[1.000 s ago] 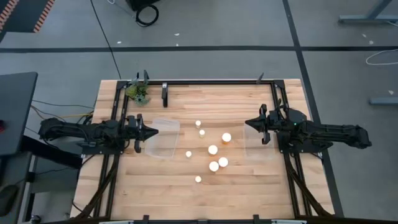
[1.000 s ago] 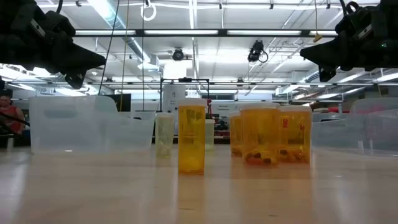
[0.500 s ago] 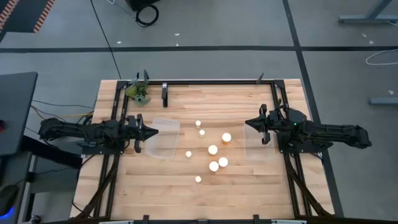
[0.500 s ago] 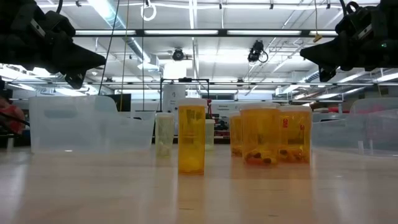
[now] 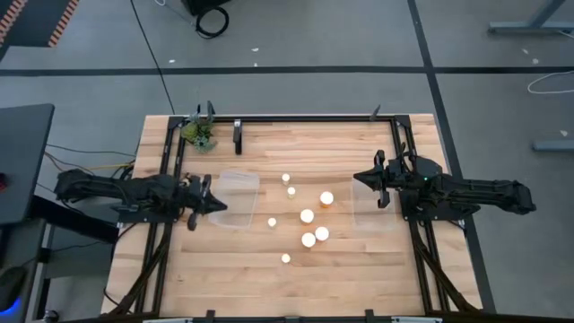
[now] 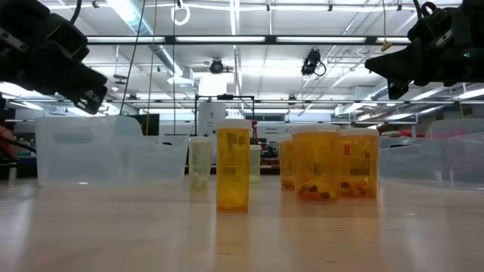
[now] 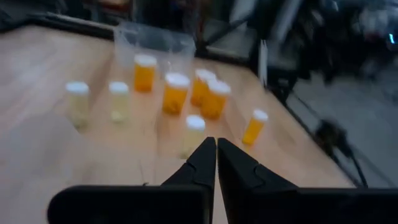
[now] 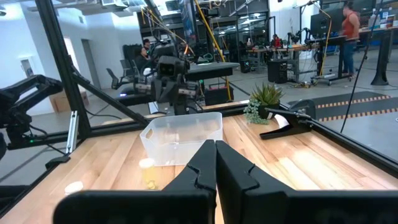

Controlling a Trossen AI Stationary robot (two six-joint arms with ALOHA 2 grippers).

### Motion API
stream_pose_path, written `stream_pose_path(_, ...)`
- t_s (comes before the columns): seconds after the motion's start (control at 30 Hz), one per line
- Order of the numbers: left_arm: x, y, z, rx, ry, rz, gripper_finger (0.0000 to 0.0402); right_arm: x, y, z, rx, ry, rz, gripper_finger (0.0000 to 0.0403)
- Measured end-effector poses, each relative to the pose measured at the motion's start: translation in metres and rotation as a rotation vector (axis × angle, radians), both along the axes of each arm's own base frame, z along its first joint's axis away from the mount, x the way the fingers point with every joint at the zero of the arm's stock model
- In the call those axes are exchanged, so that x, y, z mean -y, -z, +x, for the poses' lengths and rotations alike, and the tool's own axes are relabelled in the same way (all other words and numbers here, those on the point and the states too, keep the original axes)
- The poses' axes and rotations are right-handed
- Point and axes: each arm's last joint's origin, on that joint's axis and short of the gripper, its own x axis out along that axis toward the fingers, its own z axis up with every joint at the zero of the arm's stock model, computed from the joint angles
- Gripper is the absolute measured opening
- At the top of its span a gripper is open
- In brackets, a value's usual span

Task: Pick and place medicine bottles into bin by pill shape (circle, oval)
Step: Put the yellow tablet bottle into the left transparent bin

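Observation:
Several orange-amber pill bottles with white caps stand upright on their bases mid-table (image 5: 307, 215). In the low view a narrow one (image 6: 233, 168) stands nearest, with wider ones (image 6: 318, 165) to its right. They also show in the left wrist view (image 7: 175, 93). My left gripper (image 5: 221, 207) is shut and empty, raised over the left clear bin (image 5: 237, 199), left of the bottles. My right gripper (image 5: 357, 178) is shut and empty, raised beside the right clear bin (image 5: 368, 205). Both hang high in the low view, left (image 6: 94, 94) and right (image 6: 370, 64).
A green plant clump (image 5: 199, 135) sits at the far left corner, beside a black frame rail (image 5: 305, 117) along the far edge. The left bin also shows in the right wrist view (image 8: 183, 134). Bare wood lies near the front edge (image 5: 296, 287).
My left gripper has gone toward the table's near edge over the left bin and has tipped downward, still shut. The bottles stand as before.

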Motion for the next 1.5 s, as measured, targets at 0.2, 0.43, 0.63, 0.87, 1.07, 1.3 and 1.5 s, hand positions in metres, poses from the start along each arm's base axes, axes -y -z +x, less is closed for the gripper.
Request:
stream_pose_path(0.2,0.002,0.003,0.003,-0.041,0.013,-0.038,0.0007,0.0,0.0,0.0,0.0,0.0,0.0,0.001)
stream_pose_path(0.43,0.006,0.001,0.006,-0.031,0.023,-0.102,0.0021,0.0,0.0,0.0,0.0,0.0,0.0,0.001)
stream_pose_path(0.63,0.01,-0.007,0.009,0.044,-0.009,-0.127,0.0037,0.0,0.0,0.0,0.0,0.0,0.0,0.001)
stream_pose_path(0.87,0.009,-0.018,0.011,0.18,-0.065,-0.088,0.003,0.0,0.0,0.0,0.0,0.0,0.0,0.001)
stream_pose_path(1.07,0.005,-0.015,0.015,0.158,-0.24,-0.079,0.0021,0.0,0.0,0.0,0.0,0.0,0.0,0.001)
stream_pose_path(1.3,0.005,-0.012,0.021,0.135,-0.279,-0.131,0.0029,0.0,0.0,0.0,0.0,0.0,0.0,0.001)
stream_pose_path(1.5,0.011,-0.002,0.025,0.044,-0.263,-0.243,0.0025,0.0,0.0,0.0,0.0,0.0,0.0,0.001)
